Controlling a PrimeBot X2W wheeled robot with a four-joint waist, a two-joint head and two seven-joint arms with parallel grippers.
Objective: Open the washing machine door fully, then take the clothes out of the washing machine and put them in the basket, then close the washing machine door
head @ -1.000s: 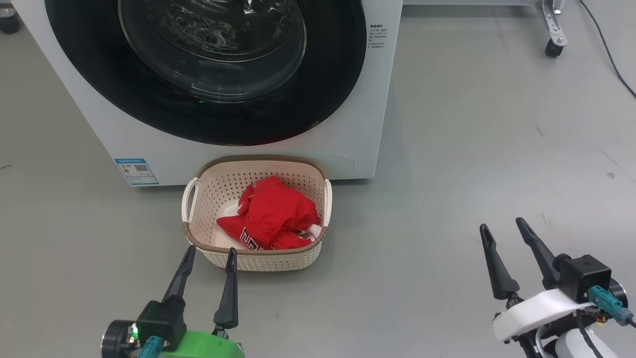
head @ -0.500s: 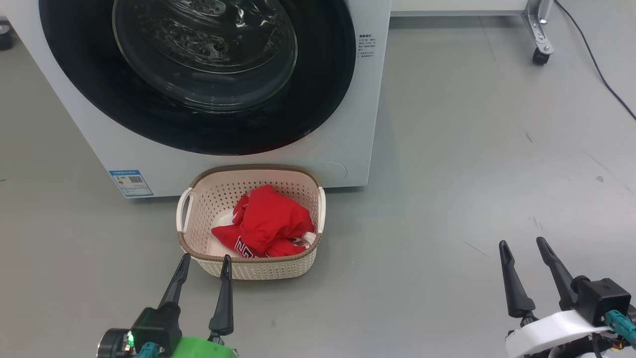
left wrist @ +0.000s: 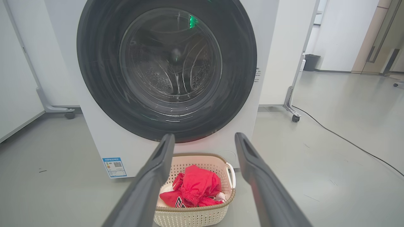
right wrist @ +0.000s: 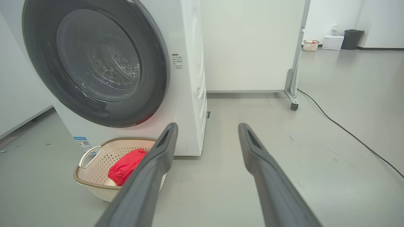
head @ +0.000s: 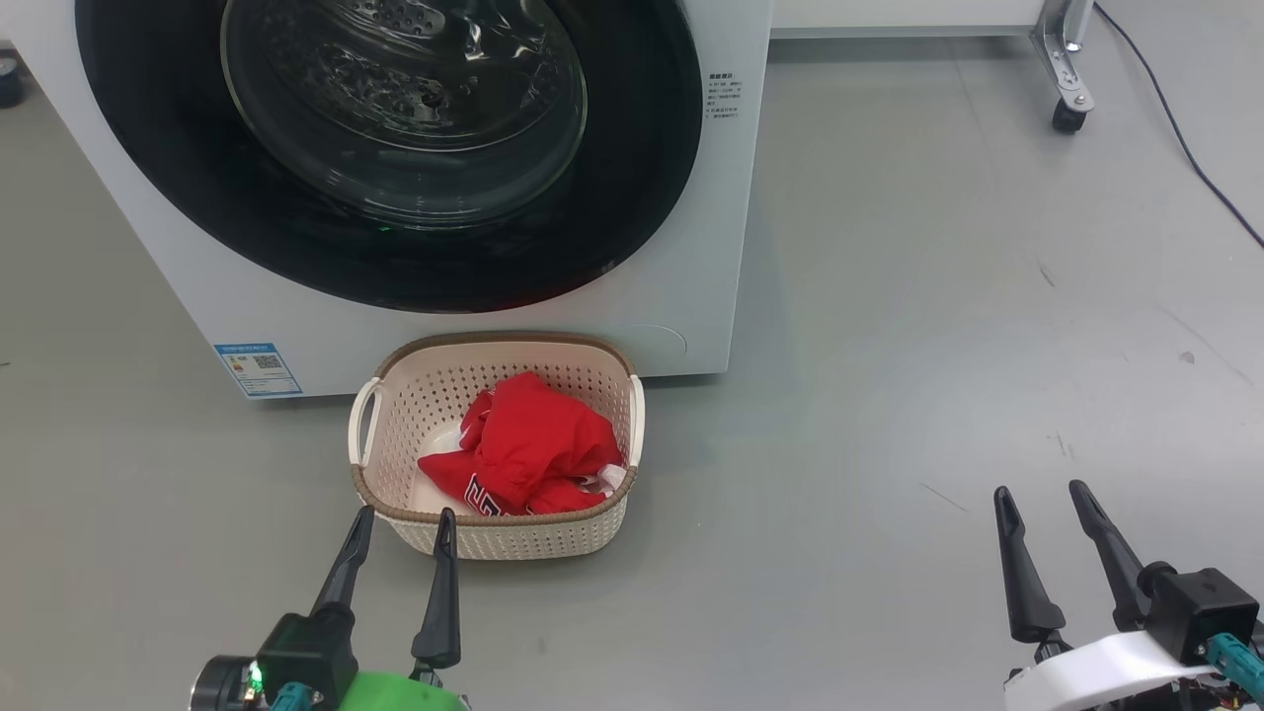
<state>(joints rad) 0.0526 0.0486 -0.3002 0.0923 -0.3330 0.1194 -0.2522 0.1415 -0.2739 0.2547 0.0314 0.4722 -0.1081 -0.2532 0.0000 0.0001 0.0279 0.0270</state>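
A: Door state?
B: The door (head: 395, 99) sits shut, flush in the front of the washing machine (head: 711, 247). Black frame, clear glass bowl, steel drum visible behind it.

A: Clothes?
B: The clothes (head: 528, 444) lie bunched up in the basket (head: 494, 538), red, with a bit of white trim and dark lettering at the near edge. Nothing red shows through the glass.

A: Basket location?
B: On the grey floor (head: 889, 395), right in front of the machine, below the door, far rim near the machine's base. A blue sticker (head: 257, 367) sits low on the machine, to the basket's left.

A: Left gripper?
B: The left gripper (head: 406, 513) has its fingers apart and holds nothing. Its tips are just short of the basket's near wall. In the left wrist view the basket shows between the two fingers (left wrist: 157, 170).

A: Right gripper?
B: The right gripper (head: 1039, 489) is spread too, empty, over bare floor well to the right of the basket.

A: Anything else?
B: A dark cable (head: 1185, 158) on the floor at the far right, next to a frame leg on a wheel (head: 1065, 120).
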